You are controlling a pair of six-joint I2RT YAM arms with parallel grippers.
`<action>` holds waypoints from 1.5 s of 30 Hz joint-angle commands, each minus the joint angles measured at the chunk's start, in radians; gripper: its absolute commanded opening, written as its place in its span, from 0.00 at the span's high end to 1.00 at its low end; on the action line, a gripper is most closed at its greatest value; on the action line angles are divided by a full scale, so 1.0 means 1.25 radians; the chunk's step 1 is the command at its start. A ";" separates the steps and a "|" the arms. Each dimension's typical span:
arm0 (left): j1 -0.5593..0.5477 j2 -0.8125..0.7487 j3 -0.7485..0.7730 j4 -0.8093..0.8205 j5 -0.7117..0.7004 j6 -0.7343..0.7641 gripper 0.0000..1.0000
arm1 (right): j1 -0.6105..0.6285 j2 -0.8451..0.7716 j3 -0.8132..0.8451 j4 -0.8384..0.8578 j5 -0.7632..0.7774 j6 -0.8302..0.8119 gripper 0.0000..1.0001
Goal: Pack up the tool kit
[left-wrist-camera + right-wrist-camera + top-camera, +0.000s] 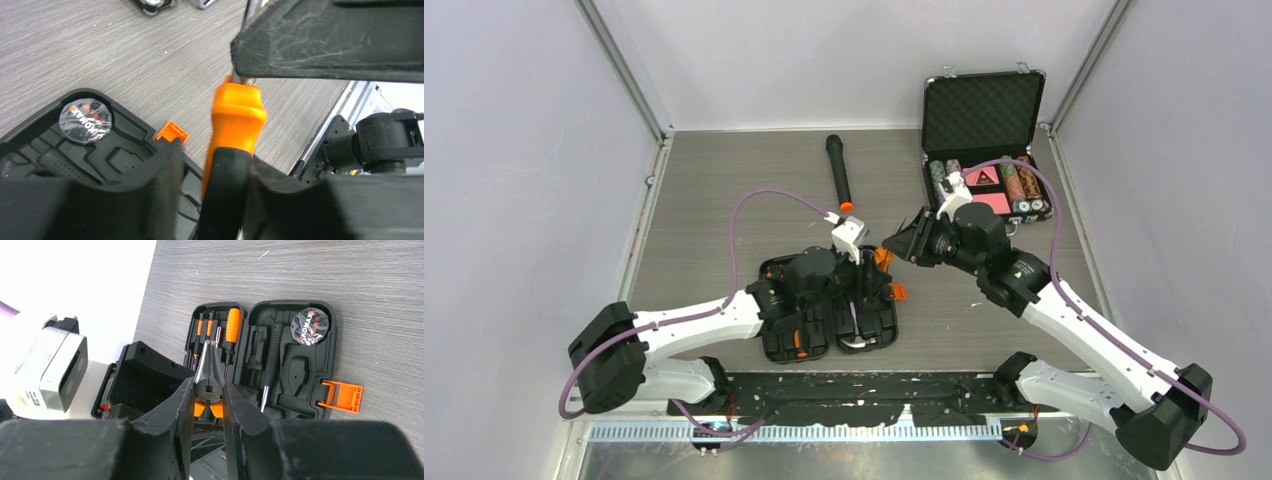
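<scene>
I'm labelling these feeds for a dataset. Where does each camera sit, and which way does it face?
Top external: fixed above and behind the bases, looking down on the table, tool kit and both arms.
Left wrist: low by the kit, looking along the left gripper's fingers at an orange-black handle.
Right wrist: above the kit, looking down past the right gripper's fingers, shut on the pliers.
Shared: all three show the tool kit.

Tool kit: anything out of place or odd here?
The pliers are not in a slot: they are held above the open tool kit between both arms, right gripper at the pivot, left gripper around the handle. Nothing looks spilled or damaged.
</scene>
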 commanded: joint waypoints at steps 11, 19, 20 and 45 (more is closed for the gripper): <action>0.027 -0.165 0.019 -0.165 0.145 0.152 1.00 | 0.008 -0.156 0.001 -0.037 0.043 -0.194 0.53; 0.063 -0.256 0.130 -0.517 0.324 0.296 1.00 | 0.008 -0.294 -0.006 -0.110 -0.213 -0.651 0.45; 0.064 -0.263 0.144 -0.549 0.338 0.313 1.00 | 0.008 -0.302 -0.002 -0.113 -0.240 -0.683 0.43; 0.051 -0.162 0.436 -0.985 0.336 0.644 1.00 | 0.188 0.213 0.470 -0.547 -0.348 -1.198 0.41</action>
